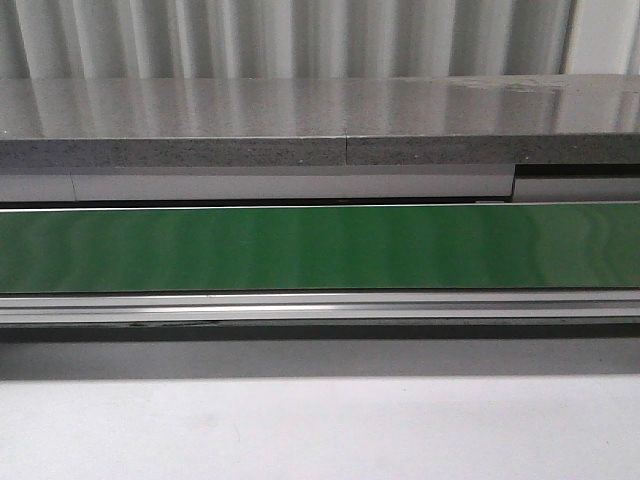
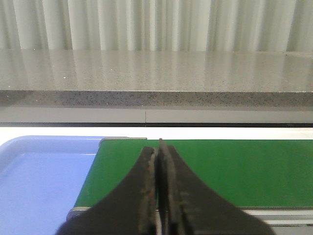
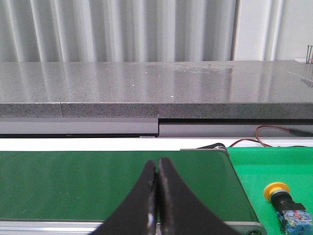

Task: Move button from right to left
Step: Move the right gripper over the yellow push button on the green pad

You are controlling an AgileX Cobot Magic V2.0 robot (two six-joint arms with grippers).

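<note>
The button lies on a bright green mat past the right end of the green belt. It has a yellow-orange cap, a black collar and a blue-and-clear body. It shows only in the right wrist view. My right gripper is shut and empty over the belt, to the left of the button and apart from it. My left gripper is shut and empty over the belt's left end. Neither gripper shows in the front view, where the belt is bare.
A light blue tray sits just past the belt's left end. A grey stone ledge runs behind the belt. Red and black wires lie behind the green mat. An aluminium rail borders the belt's near side.
</note>
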